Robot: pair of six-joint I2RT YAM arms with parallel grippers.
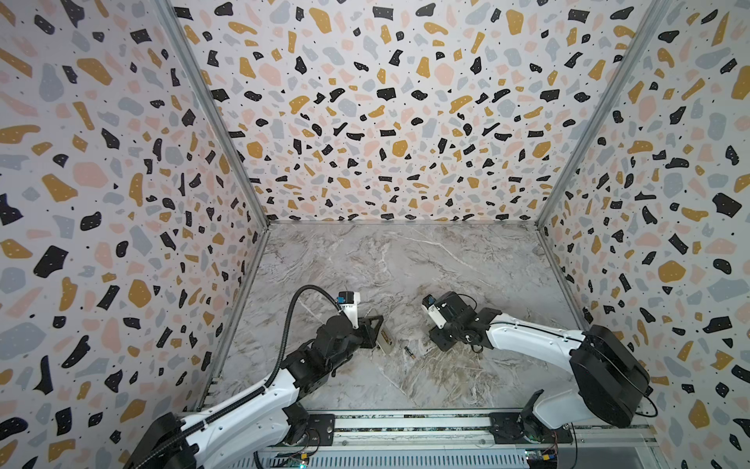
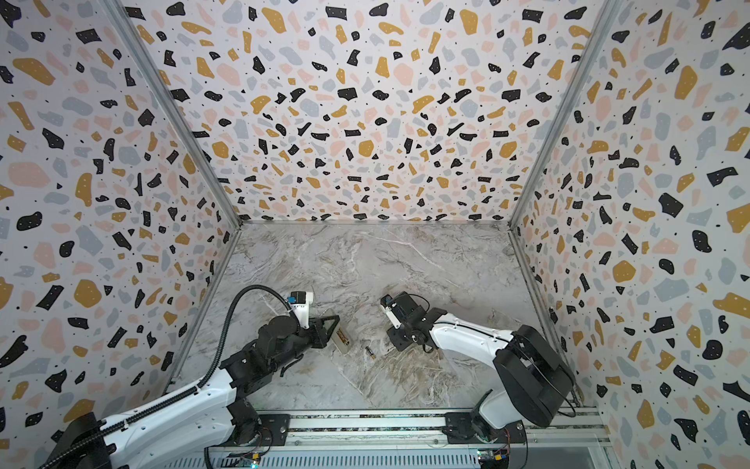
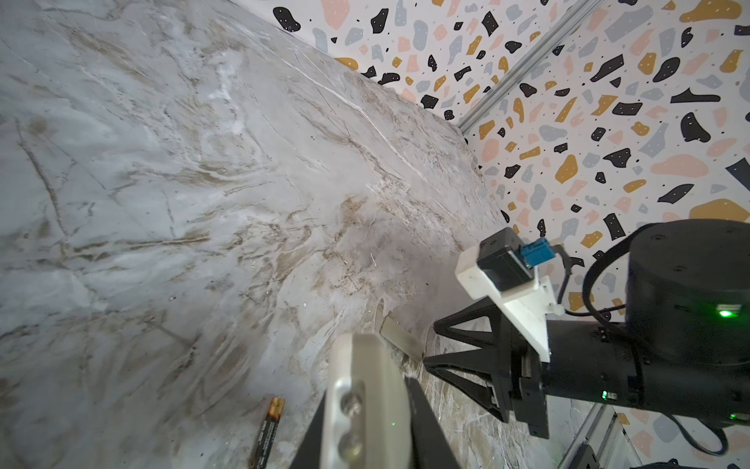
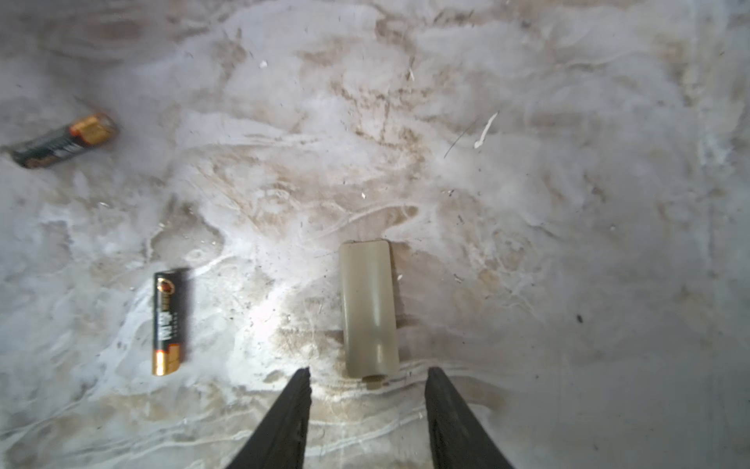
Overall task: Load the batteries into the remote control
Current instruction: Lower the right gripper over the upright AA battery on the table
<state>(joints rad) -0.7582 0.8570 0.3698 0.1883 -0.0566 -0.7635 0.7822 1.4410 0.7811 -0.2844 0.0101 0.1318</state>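
Right gripper [image 4: 369,370] spread, astride cover [image 4: 368,308]

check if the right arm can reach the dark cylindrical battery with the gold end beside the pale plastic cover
Probably yes: the right gripper hangs open and empty just over the marble table, and that battery lies bare beside the cover with nothing between.

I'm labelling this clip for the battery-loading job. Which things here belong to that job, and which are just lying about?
Part of the job:
remote control
first battery, sharp in the right wrist view
second battery, farther off and blurred

Lying about:
pale cover piece, probably the remote's battery lid, not needed for loading
white scrap on the marble table
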